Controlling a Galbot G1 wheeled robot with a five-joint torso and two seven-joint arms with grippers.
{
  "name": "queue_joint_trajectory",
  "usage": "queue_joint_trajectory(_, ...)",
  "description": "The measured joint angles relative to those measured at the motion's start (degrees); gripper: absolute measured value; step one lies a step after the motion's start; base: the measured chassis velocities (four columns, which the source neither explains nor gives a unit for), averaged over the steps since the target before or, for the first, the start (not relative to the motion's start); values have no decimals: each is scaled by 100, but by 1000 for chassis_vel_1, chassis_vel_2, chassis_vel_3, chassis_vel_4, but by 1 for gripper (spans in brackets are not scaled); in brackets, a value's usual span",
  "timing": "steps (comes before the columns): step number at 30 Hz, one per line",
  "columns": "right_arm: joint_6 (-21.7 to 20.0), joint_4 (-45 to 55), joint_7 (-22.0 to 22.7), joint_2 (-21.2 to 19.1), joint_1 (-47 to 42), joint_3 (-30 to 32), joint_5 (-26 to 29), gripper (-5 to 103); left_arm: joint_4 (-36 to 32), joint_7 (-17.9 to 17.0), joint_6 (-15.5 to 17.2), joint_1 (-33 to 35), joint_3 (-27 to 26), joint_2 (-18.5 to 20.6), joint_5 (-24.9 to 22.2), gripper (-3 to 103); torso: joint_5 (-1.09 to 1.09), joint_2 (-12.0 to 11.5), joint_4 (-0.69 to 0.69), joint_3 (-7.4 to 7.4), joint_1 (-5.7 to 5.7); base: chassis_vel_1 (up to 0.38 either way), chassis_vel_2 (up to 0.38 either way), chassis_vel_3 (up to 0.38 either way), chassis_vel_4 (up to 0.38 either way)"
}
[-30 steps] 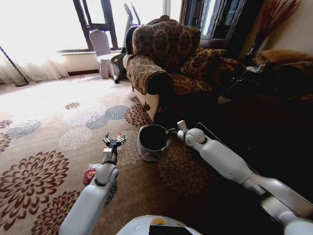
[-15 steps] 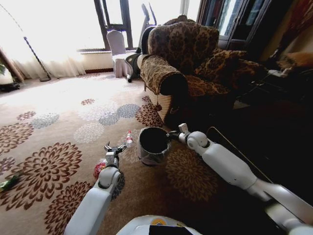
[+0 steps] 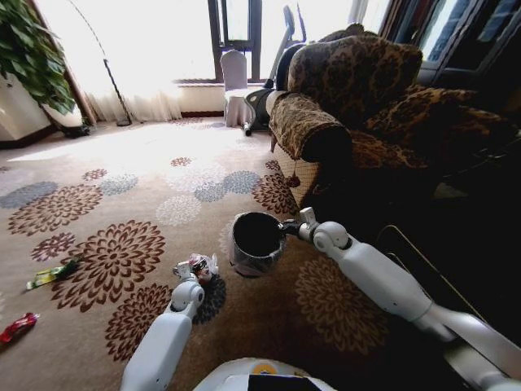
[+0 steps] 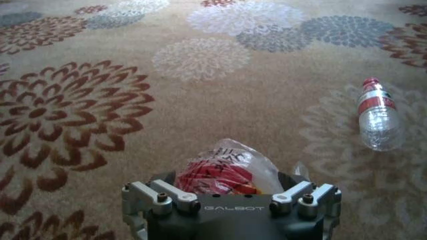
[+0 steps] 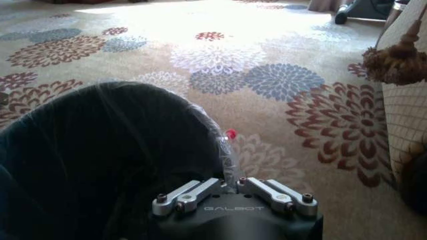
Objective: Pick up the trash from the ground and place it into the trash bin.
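The trash bin (image 3: pixel 255 241), pale outside and black inside (image 5: pixel 100 160), is held up off the carpet beside the armchair. My right gripper (image 3: pixel 290 227) is shut on its right rim (image 5: pixel 228 186). A crumpled red wrapper in clear plastic (image 4: pixel 225 170) lies on the carpet right in front of my left gripper (image 4: pixel 230 189), whose jaws stand spread on either side of it. In the head view the left gripper (image 3: pixel 194 269) is low over the wrapper (image 3: pixel 200 265), left of the bin. A clear bottle with a red label (image 4: pixel 375 114) lies nearby. More trash, a green bit (image 3: pixel 53 273) and a red bit (image 3: pixel 18 326), lies far left.
A patterned armchair (image 3: pixel 342 106) rises close behind the bin, its tassel (image 5: pixel 400 60) hanging beside the right wrist. A potted plant (image 3: pixel 32 57) and a floor lamp pole (image 3: pixel 110 81) stand at the far left. Flowered carpet stretches open toward the window.
The whole head view has swung left, so the camera moved. The red wrapper, earlier left of my left arm, now sits at the left gripper. The right gripper still holds the bin.
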Motion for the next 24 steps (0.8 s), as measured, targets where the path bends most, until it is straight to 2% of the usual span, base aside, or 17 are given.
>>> queue_joint_trajectory(2,24,59,-1,-59,-57,30,-3,1,376,135,-17,-117,54,-16,67,100,0,-1,3,1,0,0,0,0,0)
queue_joint_trajectory(6,32,141,-1,-139,-99,55,15,1,713,212,-46,-241,97,-41,202,102,0,0,4,0,0,0,0,0,0)
queue_joint_trajectory(12,58,209,0,-301,-179,94,25,1,1029,165,-120,-376,132,-128,289,84,1,0,3,0,0,0,0,0,0)
queue_joint_trajectory(13,62,211,0,-317,-198,97,17,1,1034,169,-139,-379,140,-132,290,80,1,0,3,0,1,0,0,0,0)
queue_joint_trajectory(15,68,212,0,-324,-213,98,2,1,1034,173,-146,-380,144,-133,290,80,1,0,4,0,1,0,0,0,0)
queue_joint_trajectory(18,92,213,-1,-311,-243,97,-65,1,1045,185,-156,-388,148,-126,286,68,0,0,5,0,0,0,0,0,0)
queue_joint_trajectory(19,92,213,-1,-311,-243,97,-65,1,1045,185,-156,-388,148,-126,286,68,0,0,5,0,0,0,0,0,0)
queue_joint_trajectory(22,100,213,-1,-282,-254,77,-100,1,1038,194,-176,-385,149,-102,282,56,0,0,5,0,0,0,0,0,0)
queue_joint_trajectory(24,102,213,-1,-276,-255,63,-111,1,1017,171,-175,-387,148,-89,267,53,-2,0,5,0,0,0,0,0,0)
